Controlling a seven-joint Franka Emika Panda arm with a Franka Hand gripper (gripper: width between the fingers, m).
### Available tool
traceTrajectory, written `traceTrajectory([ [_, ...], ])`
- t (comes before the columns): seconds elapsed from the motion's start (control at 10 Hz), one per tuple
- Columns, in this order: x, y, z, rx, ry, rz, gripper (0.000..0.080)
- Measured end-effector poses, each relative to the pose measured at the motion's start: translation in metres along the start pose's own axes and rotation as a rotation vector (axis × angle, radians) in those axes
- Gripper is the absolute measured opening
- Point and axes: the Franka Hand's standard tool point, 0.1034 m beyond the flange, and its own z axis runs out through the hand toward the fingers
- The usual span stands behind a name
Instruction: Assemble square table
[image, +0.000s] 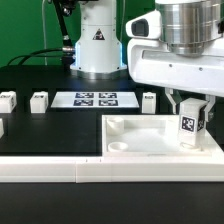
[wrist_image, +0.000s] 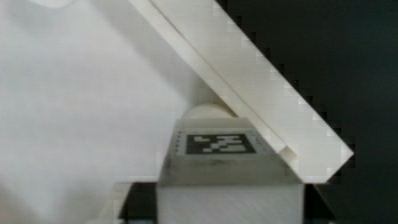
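Note:
The square table top (image: 150, 137) is a white tray-like square with a raised rim, lying at the front on the exterior view's right. My gripper (image: 188, 112) is shut on a white tagged block leg (image: 187, 127) and holds it upright over the top's corner on that right side. I cannot tell whether the leg touches the socket. In the wrist view the leg (wrist_image: 217, 150) sits between my dark fingers (wrist_image: 146, 200), its tag facing the camera, close to the top's rim (wrist_image: 249, 80). Three loose legs (image: 40, 101) (image: 8, 100) (image: 148, 100) lie on the black table.
The marker board (image: 92, 99) lies flat behind the table top. A long white border rail (image: 100, 170) runs along the front edge. The robot's base (image: 98, 45) stands at the back. Another small white piece (image: 2, 128) sits at the left edge.

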Motion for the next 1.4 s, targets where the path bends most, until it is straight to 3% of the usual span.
traceTrajectory([
  [0.4,-0.0008,-0.0010,0.0002,0.002,-0.002,0.199,0.0293],
  [0.6,-0.0014,-0.0009,0.0006,0.000,-0.001,0.148,0.0336],
  [0.7,-0.0037,-0.0018,0.0013,-0.001,-0.002,0.078,0.0535],
  [0.8,-0.0056,-0.0028,0.0018,-0.001,-0.003,0.013,0.0628],
  [1.3,-0.0060,-0.0030,0.0021,-0.001,-0.003,-0.362,0.0649],
  [1.4,-0.0058,-0.0028,0.0022,-0.011,0.006,-0.472,0.0649],
])
